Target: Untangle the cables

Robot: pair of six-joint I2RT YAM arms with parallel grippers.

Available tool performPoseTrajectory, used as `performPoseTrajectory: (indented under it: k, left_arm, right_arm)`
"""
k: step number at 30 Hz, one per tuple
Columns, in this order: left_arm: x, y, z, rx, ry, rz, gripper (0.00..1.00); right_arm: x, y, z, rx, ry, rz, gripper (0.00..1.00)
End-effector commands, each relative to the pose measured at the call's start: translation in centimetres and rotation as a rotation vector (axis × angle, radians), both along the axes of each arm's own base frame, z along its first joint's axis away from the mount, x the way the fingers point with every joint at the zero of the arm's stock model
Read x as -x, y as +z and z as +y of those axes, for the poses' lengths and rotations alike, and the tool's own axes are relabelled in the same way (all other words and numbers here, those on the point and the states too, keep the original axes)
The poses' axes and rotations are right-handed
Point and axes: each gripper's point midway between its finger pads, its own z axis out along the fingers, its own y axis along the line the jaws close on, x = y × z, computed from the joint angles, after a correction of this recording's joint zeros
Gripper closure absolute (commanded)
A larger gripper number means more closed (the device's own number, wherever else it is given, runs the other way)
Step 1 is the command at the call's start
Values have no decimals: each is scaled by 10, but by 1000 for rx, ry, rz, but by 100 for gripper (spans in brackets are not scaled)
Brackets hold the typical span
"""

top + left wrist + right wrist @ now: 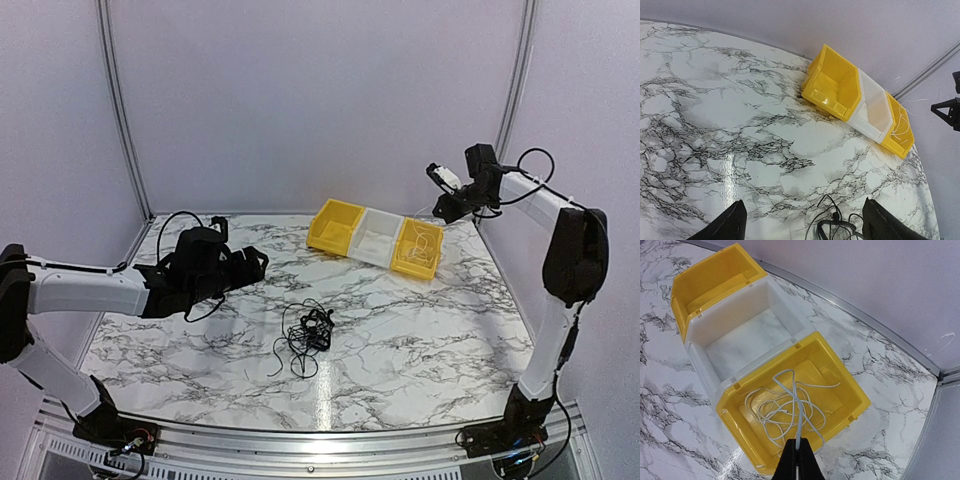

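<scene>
A small tangle of thin black cables (311, 333) lies on the marble table, near the middle. Its top loops show at the bottom of the left wrist view as cables (839, 226). My left gripper (256, 262) hovers to the left of the tangle, open, with nothing between its fingers (731, 223). My right gripper (801, 456) is up over the right yellow bin (850, 390), shut on a thin white cable (799, 420). That cable hangs down into a loose coil on the bin's floor.
Three bins stand in a row at the back right: a yellow bin (334, 224), a white bin (374, 238) and the right yellow bin (418, 250). White walls and metal rails (120, 110) close in the table.
</scene>
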Motion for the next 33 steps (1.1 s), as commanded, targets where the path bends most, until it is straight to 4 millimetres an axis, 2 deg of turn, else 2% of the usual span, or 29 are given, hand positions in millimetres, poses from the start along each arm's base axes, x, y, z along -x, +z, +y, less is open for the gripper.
performPoseTrajectory:
  k: [1, 4, 9, 16, 22, 27, 31, 33]
  left_arm:
    - [3, -2, -1, 8, -11, 7, 17]
    - [5, -2, 2, 8, -9, 6, 17]
    - [10, 0, 8, 14, 4, 0, 17]
    - [15, 3, 17, 32, 24, -4, 17]
    - [19, 4, 22, 43, 33, -5, 17]
    - [21, 2, 24, 52, 43, 5, 17]
    - [21, 3, 23, 47, 35, -1, 17]
    - [21, 3, 22, 36, 22, -5, 17]
  right_arm:
    - [-1, -14, 14, -19, 57, 31, 100]
    - [-5, -26, 19, -21, 52, 55, 100]
    - [-16, -48, 11, -6, -14, 91, 100]
    - [-21, -81, 3, 29, -84, 143, 100]
    - [-24, -96, 3, 45, -93, 163, 100]
    - [-23, -92, 10, 48, -77, 158, 100]
    - [-17, -73, 12, 50, -68, 136, 100]
    - [-13, -61, 11, 53, -70, 121, 93]
